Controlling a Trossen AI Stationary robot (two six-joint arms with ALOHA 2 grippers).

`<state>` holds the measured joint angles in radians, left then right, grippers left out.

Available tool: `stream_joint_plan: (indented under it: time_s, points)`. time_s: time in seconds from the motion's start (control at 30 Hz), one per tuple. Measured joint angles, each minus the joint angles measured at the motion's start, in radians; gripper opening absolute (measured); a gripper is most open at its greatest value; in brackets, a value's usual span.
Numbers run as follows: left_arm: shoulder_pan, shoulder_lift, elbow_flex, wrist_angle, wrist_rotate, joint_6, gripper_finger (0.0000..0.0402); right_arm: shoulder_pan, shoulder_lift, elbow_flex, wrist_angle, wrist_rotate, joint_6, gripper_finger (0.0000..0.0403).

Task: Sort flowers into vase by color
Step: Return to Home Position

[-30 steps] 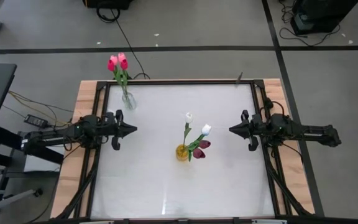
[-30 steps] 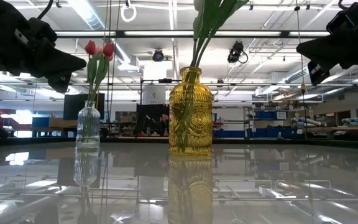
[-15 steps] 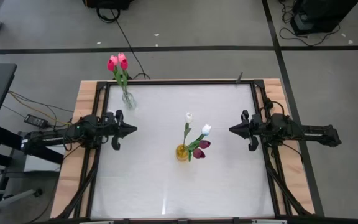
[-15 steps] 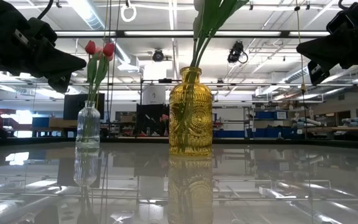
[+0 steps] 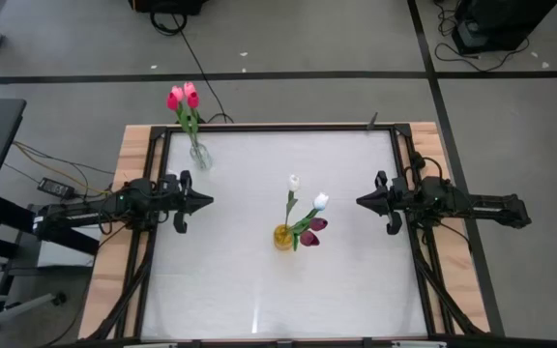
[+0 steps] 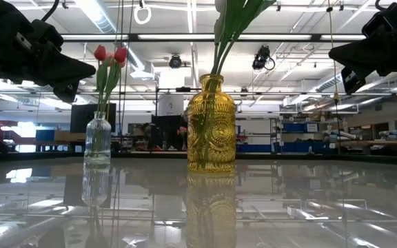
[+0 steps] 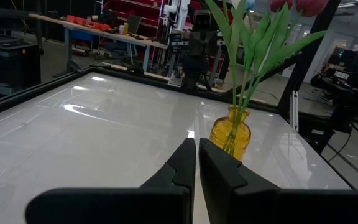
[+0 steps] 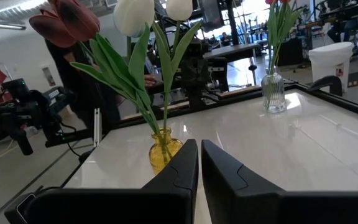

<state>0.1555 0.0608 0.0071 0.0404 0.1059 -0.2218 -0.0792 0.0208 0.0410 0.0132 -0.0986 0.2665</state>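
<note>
A yellow glass vase (image 5: 283,237) stands upright near the table's middle and holds two white tulips (image 5: 321,201) and dark purple tulips (image 5: 314,227). A clear glass vase (image 5: 200,157) stands near the far left corner with pink tulips (image 5: 184,97). My left gripper (image 5: 209,201) hovers shut above the table's left side, pointing at the yellow vase (image 7: 230,132). My right gripper (image 5: 360,201) hovers shut above the right side, pointing left at the yellow vase (image 8: 165,148).
The white tabletop (image 5: 259,290) is framed by a black rail and wooden border (image 5: 114,193). Cables (image 5: 56,169) lie on the floor left of the table. The low view shows both vases (image 6: 211,124) in front of a workshop room.
</note>
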Motion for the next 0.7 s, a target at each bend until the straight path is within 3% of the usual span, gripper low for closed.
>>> stream_joint_plan:
  time_s: [0.7]
  points:
    - [0.0,0.0,0.0,0.0,0.0,0.0,0.0027,0.0,0.0,0.0,0.0,0.0,0.0,0.003]
